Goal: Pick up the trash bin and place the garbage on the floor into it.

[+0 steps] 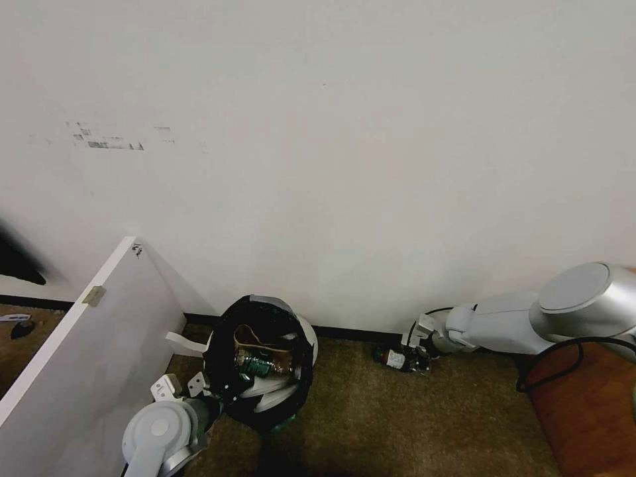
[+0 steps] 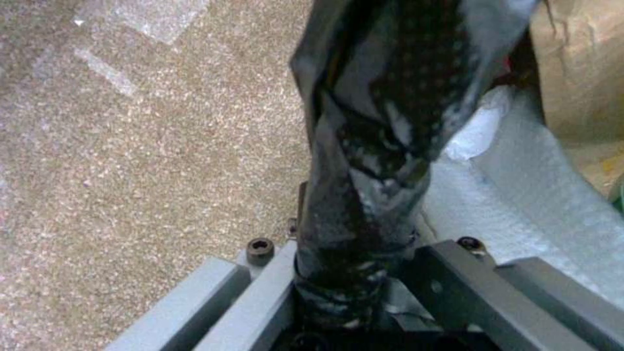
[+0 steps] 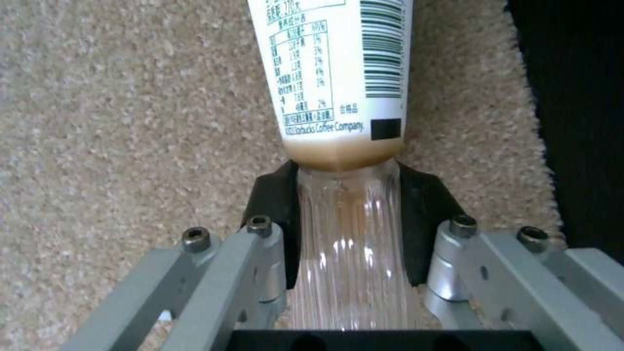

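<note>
Head view is showing the right end effector [image 1: 416,356] closing on a coffee bottle [image 1: 396,358] lying on the carpet [image 1: 411,424], right of the trash bin [image 1: 262,361]; the left end effector [image 2: 354,273] is clamping its bag-lined rim. Next, likely lifting bottle binward.

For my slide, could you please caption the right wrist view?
Right gripper shut on a clear ribbed bottle with a white label, over the beige carpet.
</note>
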